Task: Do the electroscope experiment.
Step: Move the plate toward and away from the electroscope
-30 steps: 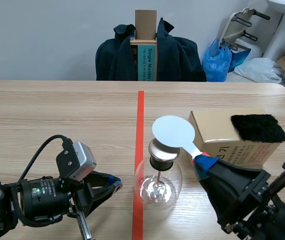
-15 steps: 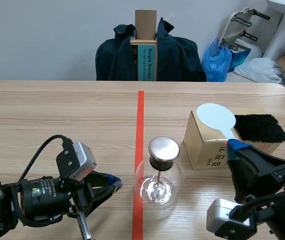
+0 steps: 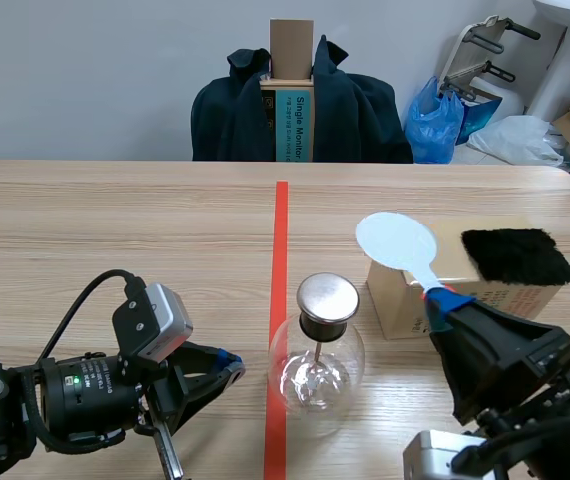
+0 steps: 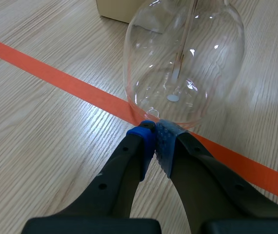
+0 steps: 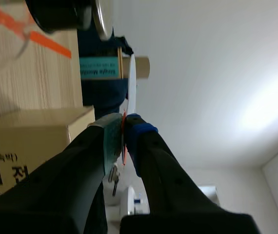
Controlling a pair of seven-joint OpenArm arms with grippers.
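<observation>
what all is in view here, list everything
electroscope: one, clear glass flask with metal disc on top, on the table over the tape line
paddle: one, pale blue round disc, held raised near the box's corner
cardboard box: one, brown, on the right arm's side of the electroscope
fur cloth: one, black, on top of the box
table: one, light wood
jacket: one, dark, on a chair beyond the table
plastic bag: one, blue, in the background
left gripper: black, fingers shut on nothing, low beside the flask
right gripper: black, fingers shut on the paddle's handle
</observation>
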